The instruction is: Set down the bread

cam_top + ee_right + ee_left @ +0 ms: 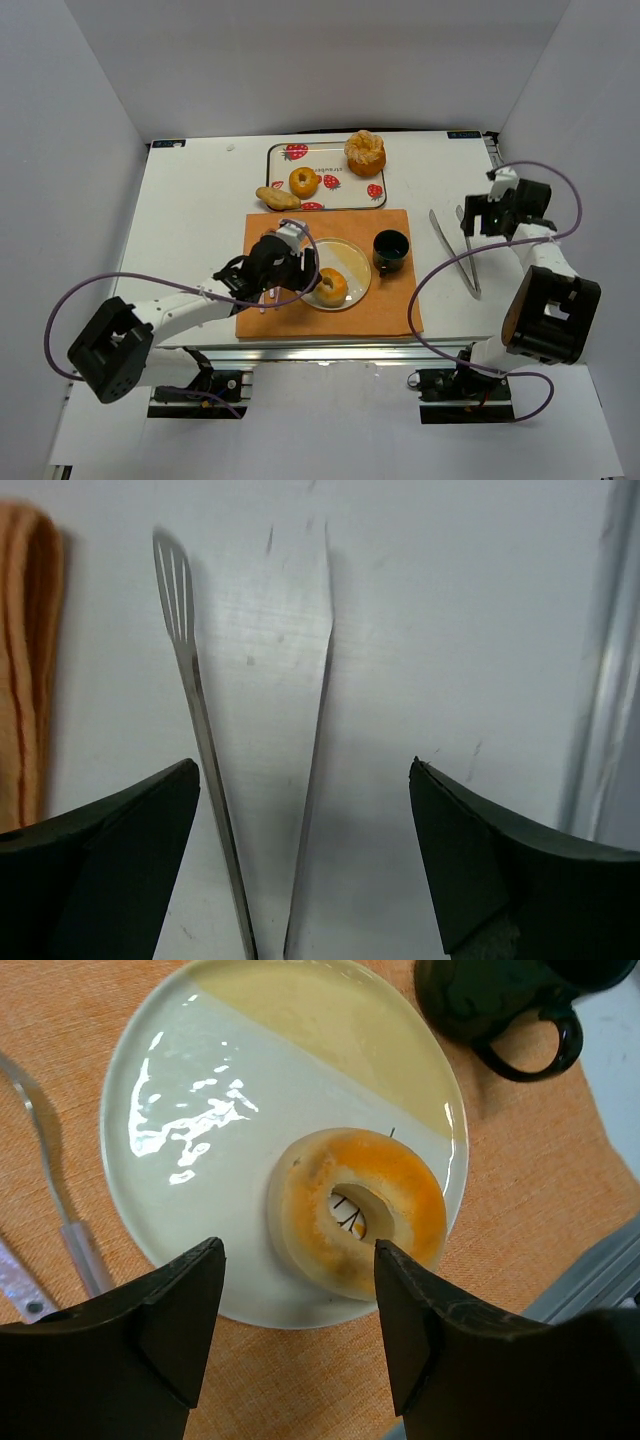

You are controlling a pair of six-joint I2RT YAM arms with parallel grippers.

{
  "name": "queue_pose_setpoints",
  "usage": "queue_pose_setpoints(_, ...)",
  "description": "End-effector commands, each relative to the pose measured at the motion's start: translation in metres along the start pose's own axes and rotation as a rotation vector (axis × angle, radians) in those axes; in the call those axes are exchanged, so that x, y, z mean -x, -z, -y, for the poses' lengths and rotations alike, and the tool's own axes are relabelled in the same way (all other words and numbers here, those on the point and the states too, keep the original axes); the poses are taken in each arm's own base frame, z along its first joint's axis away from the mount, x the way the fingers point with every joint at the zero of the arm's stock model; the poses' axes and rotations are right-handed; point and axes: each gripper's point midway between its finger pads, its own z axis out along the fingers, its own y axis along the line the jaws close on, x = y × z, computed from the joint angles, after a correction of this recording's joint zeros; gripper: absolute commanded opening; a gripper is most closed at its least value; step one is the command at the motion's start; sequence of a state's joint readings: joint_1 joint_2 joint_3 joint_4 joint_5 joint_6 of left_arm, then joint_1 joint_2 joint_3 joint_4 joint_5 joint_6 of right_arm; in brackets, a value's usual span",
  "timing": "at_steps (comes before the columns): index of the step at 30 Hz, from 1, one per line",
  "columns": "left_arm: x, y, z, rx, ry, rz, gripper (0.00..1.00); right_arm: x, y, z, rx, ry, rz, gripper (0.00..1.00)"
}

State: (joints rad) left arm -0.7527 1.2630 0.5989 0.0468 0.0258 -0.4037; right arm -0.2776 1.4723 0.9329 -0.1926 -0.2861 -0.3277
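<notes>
**A:** What does the white bench (190, 230) carry?

**B:** An orange mat (390, 300) at the front. Behind it sits a strawberry-print tray (330, 160); any lettering on it is too small to read.

**A:** And smaller things?

**B:** A glossy two-tone plate (200, 1110) rests on the mat. Metal tongs (195, 680) lie on the bare bench below the right end effector (305, 780), which is spread wide and empty. A dark mug (391, 250) stands just beside the plate.

**A:** The bread (400, 1175)?

**B:** It lies flat at the plate's near edge. The left end effector (298, 1260) hangs over it, released and holding nothing.
</notes>
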Motion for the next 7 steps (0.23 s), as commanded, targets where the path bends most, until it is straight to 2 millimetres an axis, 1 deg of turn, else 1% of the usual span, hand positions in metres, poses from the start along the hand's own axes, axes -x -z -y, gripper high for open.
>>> queue_pose_setpoints(1,0.003,-0.011,0.006,-0.005,-0.111,-0.028,0.70,0.066,0.029,0.004,-0.037,-0.017,0.120,0.89)
queue_pose_setpoints(2,0.001,-0.014,0.010,-0.012,-0.128,-0.042,0.70,0.074,0.033,0.001,-0.021,-0.018,0.140,0.90)
queue_pose_setpoints(3,0.005,-0.017,0.013,-0.019,-0.137,-0.043,0.70,0.084,0.039,-0.002,-0.004,-0.009,0.177,0.89)
queue_pose_setpoints(4,0.003,-0.021,0.016,-0.028,-0.155,-0.055,0.70,0.090,0.043,-0.014,0.052,0.010,0.209,0.89)
queue_pose_setpoints(5,-0.003,-0.027,0.016,-0.026,-0.166,-0.081,0.69,0.093,0.045,-0.019,0.078,0.024,0.227,0.89)
queue_pose_setpoints(6,-0.004,-0.030,0.015,-0.024,-0.171,-0.092,0.69,0.094,0.047,-0.025,0.094,0.035,0.243,0.89)
queue_pose_setpoints(7,0.002,-0.034,0.019,-0.029,-0.183,-0.083,0.69,0.101,0.053,-0.031,0.108,0.059,0.280,0.89)
